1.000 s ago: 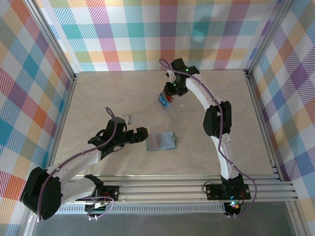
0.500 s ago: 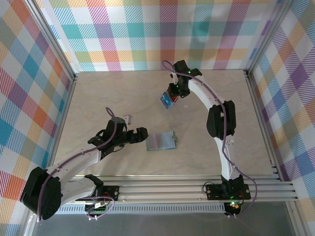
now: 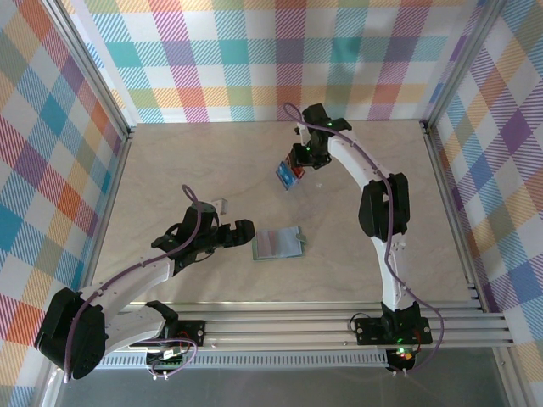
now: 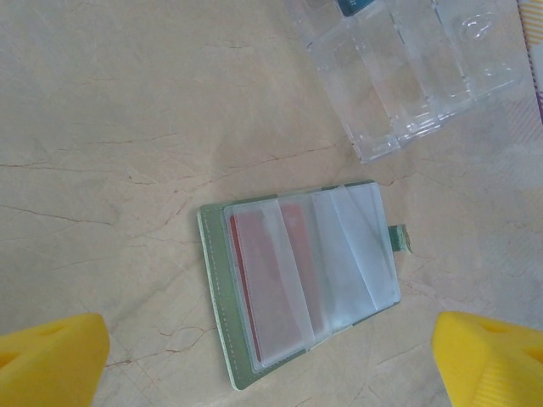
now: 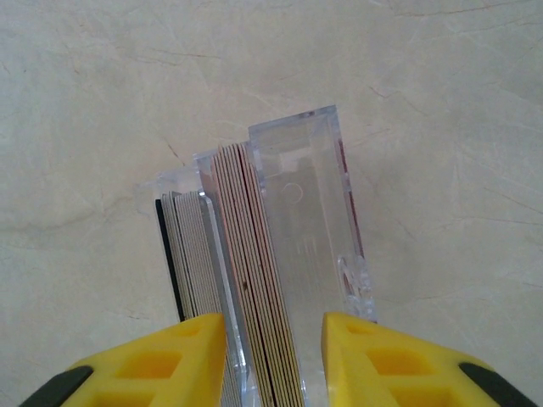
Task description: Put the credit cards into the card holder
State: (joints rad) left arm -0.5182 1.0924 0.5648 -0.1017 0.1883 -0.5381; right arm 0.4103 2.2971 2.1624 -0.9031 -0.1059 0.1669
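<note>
Hovered over the clear tray with the right gripper, jaws drawn in narrow but not closed, one yellow finger on each side of the reddish pack of credit cards standing on edge directly below and ahead of the tips. Saw a gap between the right-hand finger and the pack, so judged no card pinched yet. Noted the long edges of the cards running straight away from the wrist, in line with the gap between the jaws, and a clear divider just inside the left-hand finger. Held the left gripper spread wide and empty, with the card holder lying open and flat just ahead of it, between its tips, fold toward the left-hand tip, a red card showing in one pocket. Judged the right arm much the nearer to the pack, the left to the holder. Judged a straight drop and squeeze along that line the likely next need.
</note>
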